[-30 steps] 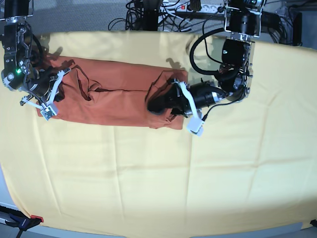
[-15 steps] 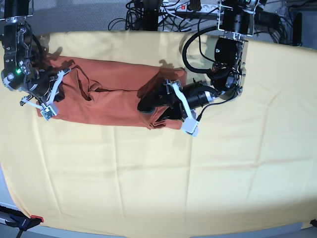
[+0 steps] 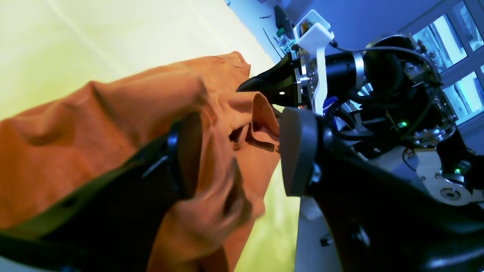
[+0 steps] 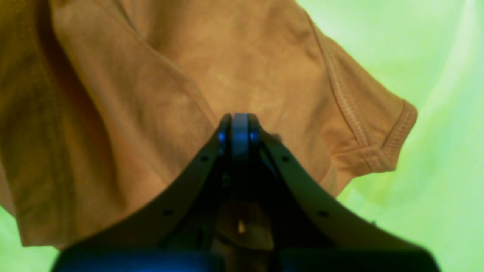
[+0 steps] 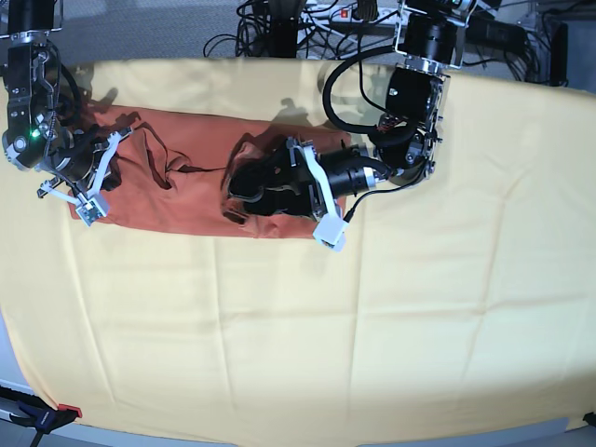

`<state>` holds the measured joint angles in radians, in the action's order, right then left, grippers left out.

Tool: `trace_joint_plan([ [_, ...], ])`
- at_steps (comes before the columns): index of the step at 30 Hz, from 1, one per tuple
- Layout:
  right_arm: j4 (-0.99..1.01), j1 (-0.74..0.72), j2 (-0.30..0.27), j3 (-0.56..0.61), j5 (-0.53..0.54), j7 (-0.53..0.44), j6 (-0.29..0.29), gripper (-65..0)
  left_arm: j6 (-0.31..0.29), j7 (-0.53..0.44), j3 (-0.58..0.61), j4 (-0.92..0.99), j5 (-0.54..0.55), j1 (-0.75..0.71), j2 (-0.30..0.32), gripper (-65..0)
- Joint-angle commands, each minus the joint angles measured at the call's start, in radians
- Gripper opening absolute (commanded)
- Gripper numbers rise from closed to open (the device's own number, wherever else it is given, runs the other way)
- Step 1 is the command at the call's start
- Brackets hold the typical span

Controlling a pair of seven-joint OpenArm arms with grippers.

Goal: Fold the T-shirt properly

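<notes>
The rust-orange T-shirt (image 5: 177,177) lies as a long band on the yellow cloth at the upper left. My left gripper (image 5: 235,197) is half open at the shirt's right end, which is folded over towards the middle. In the left wrist view the shirt (image 3: 113,113) drapes over one finger (image 3: 181,158), with a bunch of fabric between the jaws of the gripper (image 3: 234,147). My right gripper (image 5: 102,177) sits at the shirt's left end. In the right wrist view it (image 4: 240,121) is shut on the shirt (image 4: 151,94), with a hemmed sleeve (image 4: 378,147) to its right.
The large pale yellow cloth (image 5: 372,326) covers the whole table. Black cables and a power strip (image 5: 307,19) lie beyond the far edge. The right arm's body (image 3: 397,94) shows in the left wrist view. A red clamp (image 5: 65,410) sits at the front left corner.
My left gripper has moved left with the shirt's right end, folding it over the middle. The shirt's band is about as long as before. The right arm has not moved.
</notes>
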<state>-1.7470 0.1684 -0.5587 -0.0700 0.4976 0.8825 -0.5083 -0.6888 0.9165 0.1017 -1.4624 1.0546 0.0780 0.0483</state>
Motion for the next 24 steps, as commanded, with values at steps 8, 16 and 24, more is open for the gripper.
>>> trace_joint_plan([
  [8, -0.011, -0.013, -0.018, -0.010, 0.003, -0.019, -0.008, -65.0, -0.009, -0.063, -0.106, -0.015, 0.018, 0.025, -0.018, -31.7],
  [16, -0.013, -0.023, -0.019, -0.010, 0.004, -0.019, -0.008, -65.0, -0.009, -0.019, -0.306, -0.015, -0.039, 0.011, 0.001, -65.0],
  [24, -0.058, -0.132, -0.021, -0.018, 0.000, 0.046, 0.108, -29.9, 0.005, -0.026, -0.306, -0.015, -0.086, -0.037, 0.110, -65.0],
])
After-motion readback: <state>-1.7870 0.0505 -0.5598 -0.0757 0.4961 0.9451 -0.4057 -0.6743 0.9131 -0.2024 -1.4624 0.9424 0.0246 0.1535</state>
